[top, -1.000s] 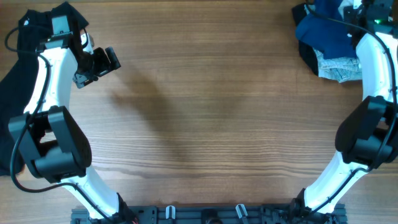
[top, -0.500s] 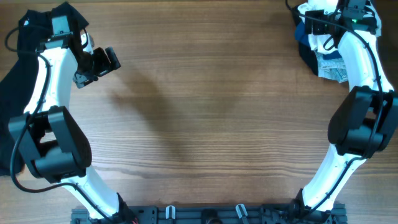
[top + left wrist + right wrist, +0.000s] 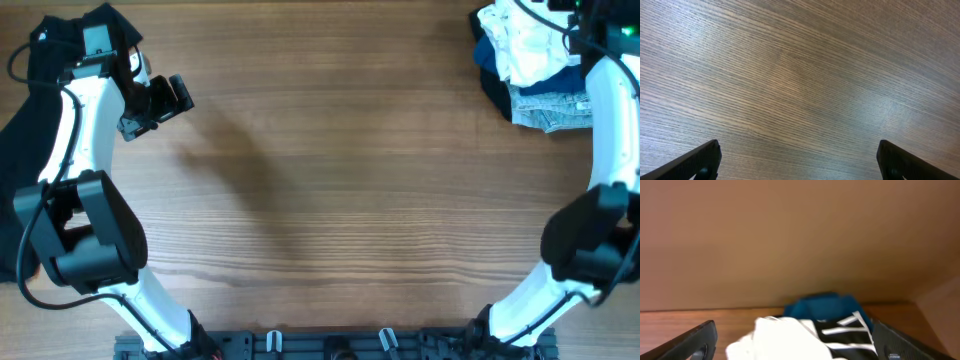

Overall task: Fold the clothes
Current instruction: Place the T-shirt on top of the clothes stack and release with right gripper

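Here the right gripper [image 3: 800, 341] hangs with its jaws spread wide, pinching nothing, at the far right corner of the table [image 3: 350, 200]. Just ahead of it the white T-shirt [image 3: 528, 45] lies crumpled, black lettering showing, atop a navy piece [image 3: 492, 58] and a pale denim piece [image 3: 548, 110]. The left gripper [image 3: 158, 103], likewise spread and empty, hovers over wood well apart, near a black garment [image 3: 15, 150].

White T-shirt [image 3: 785, 341], right wrist view: bold black block lettering [image 3: 847, 330] on crumpled fabric, seen only as partial strokes, illegible. No other text is readable in any view.
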`<act>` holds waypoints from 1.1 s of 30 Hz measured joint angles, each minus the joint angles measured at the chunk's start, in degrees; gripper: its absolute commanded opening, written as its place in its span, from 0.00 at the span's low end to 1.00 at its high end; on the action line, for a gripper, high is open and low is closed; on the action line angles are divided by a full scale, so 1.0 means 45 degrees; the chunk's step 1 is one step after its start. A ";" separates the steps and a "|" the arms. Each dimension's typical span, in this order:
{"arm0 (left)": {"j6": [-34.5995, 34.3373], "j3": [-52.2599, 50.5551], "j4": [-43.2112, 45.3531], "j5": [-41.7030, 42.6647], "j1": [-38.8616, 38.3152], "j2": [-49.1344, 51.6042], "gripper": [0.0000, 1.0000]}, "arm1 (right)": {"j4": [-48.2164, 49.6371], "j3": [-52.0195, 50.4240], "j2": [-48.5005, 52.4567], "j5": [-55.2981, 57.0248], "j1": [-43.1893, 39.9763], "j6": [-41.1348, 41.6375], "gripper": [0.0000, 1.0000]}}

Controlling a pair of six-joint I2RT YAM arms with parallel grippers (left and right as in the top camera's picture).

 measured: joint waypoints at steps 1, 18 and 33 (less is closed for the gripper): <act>0.0000 0.0005 0.0005 0.0000 0.0000 0.0000 1.00 | 0.0160 0.0000 0.0466 0.0010 -0.0243 0.0126 1.00; 0.0000 0.0005 -0.0058 0.0005 -0.0151 0.0000 1.00 | 0.0141 0.0583 0.5095 -0.0044 -0.1389 0.1103 1.00; 0.0000 0.0000 -0.0073 0.0005 -0.0151 0.0000 1.00 | -0.2273 -0.0141 -0.1375 -0.1307 -0.1379 0.1039 0.99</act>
